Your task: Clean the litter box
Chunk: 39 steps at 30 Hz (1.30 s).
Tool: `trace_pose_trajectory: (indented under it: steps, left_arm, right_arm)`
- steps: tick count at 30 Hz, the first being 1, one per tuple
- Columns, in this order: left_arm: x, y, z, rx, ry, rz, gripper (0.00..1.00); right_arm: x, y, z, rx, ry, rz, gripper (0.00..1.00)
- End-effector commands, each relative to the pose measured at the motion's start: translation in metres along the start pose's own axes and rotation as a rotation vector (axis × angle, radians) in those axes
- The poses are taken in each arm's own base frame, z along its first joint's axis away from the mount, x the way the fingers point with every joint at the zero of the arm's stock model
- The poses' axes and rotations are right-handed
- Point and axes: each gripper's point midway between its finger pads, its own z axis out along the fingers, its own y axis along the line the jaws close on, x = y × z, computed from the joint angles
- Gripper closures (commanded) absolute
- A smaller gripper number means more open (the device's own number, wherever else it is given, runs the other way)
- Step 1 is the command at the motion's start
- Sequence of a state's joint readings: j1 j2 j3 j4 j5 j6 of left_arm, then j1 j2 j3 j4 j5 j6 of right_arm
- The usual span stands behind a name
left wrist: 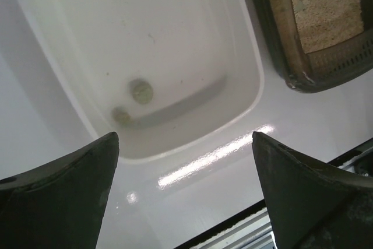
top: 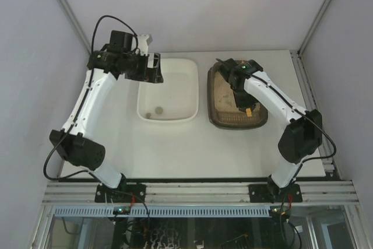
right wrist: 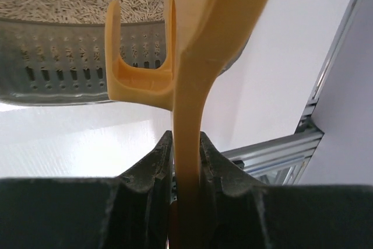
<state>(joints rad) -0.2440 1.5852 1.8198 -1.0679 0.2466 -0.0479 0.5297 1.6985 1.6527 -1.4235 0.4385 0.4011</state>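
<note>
We held the right end effector pinched on the yellow scoop above the litter box; the left end effector, spread, hovered over the white tub.

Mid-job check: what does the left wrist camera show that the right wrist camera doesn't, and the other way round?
Only left wrist: the white tub with two small round clumps in it, framed by the wide-open left jaws. Only right wrist: the yellow scoop, its handle clamped in the right jaws, plus the metal frame rail. Both: the litter box with its beige litter, and the white table.
</note>
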Motion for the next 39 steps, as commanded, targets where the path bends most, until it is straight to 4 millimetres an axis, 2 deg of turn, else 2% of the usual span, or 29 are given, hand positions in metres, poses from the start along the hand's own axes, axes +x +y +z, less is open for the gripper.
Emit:
trace_pose_trajectory:
  steps: [1,4,9,19,24,33,39]
  left_arm:
    - [-0.025,-0.027,0.018,0.106,-0.032,-0.119,0.0]
    - [-0.021,-0.04,0.023,0.163,0.007,-0.146,0.0]
    - [-0.013,-0.031,0.021,0.074,0.002,-0.13,0.0]
    - [0.013,-0.026,0.018,0.066,0.015,-0.093,0.0]
    - [0.019,-0.025,0.019,0.064,0.025,-0.08,0.0]
    - [0.027,-0.023,0.021,0.062,0.043,-0.074,0.0]
    - [0.029,-0.022,0.019,0.056,0.042,-0.073,0.0]
  right_arm:
    - [0.005,0.007,0.021,-0.018,0.097,-0.003,1.0]
    - [0.002,0.007,0.034,-0.017,0.145,0.009,1.0]
    - [-0.007,0.0,0.051,0.065,0.197,0.026,1.0]
    - [-0.024,-0.008,0.075,0.257,0.242,-0.015,1.0]
    - [-0.026,-0.012,0.08,0.3,0.266,-0.011,1.0]
    - [-0.037,-0.018,0.08,0.242,0.269,0.071,1.0]
    - [-0.022,-0.025,0.091,0.239,0.341,0.074,1.0]
